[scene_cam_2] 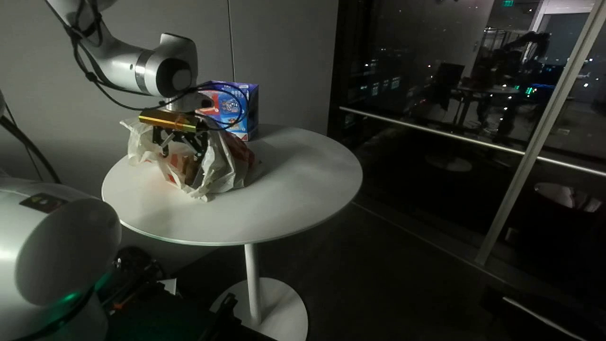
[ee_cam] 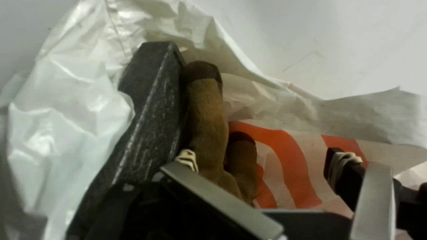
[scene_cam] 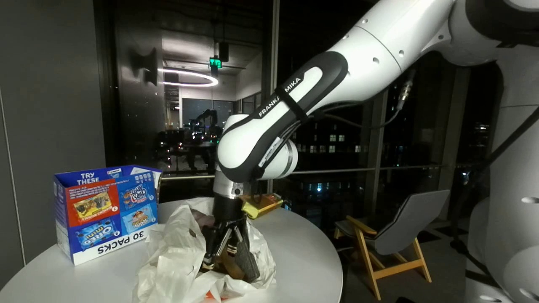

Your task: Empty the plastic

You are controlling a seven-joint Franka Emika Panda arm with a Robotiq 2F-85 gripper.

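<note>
A crumpled white plastic bag with red print lies open on the round table, in both exterior views (scene_cam: 177,248) (scene_cam_2: 229,173) and the wrist view (ee_cam: 60,133). In it lie a brown plush-like thing with dark ends (ee_cam: 206,120) and a dark grey, felt-like block (ee_cam: 150,100). Both also show in an exterior view, the brown thing (scene_cam: 230,266) beside the grey block (scene_cam: 247,259). My gripper (ee_cam: 263,161) points down into the bag mouth, fingers wide apart. The left finger in the wrist view is against or just over the brown thing; I cannot tell if it touches.
A blue snack carton (scene_cam: 109,210) stands on the table beside the bag, close behind it in an exterior view (scene_cam_2: 232,111). The white round table (scene_cam_2: 303,199) has an open edge all round. A grey chair (scene_cam: 404,223) stands by the window.
</note>
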